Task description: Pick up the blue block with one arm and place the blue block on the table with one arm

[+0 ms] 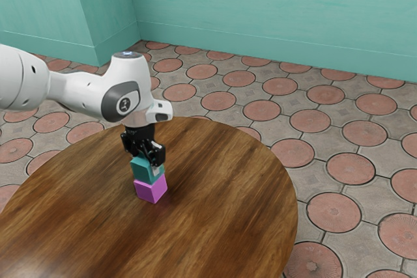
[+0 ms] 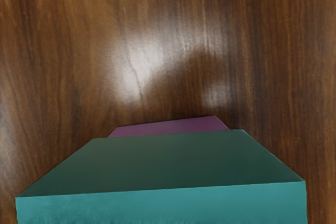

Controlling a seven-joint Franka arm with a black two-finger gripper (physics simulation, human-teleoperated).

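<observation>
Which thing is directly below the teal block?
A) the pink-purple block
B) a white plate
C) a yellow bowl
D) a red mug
A: in the exterior view the teal block is right above the pink-purple block, part of which also peeks out past it in the wrist view.

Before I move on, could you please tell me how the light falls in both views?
Wrist view: whitish glare on the table, partly crossed by a soft dark shadow; the teal block has one bright face and one dark. Exterior view: pale sheen on the table in the lower left corner, a faint dark patch beside the pink block.
</observation>
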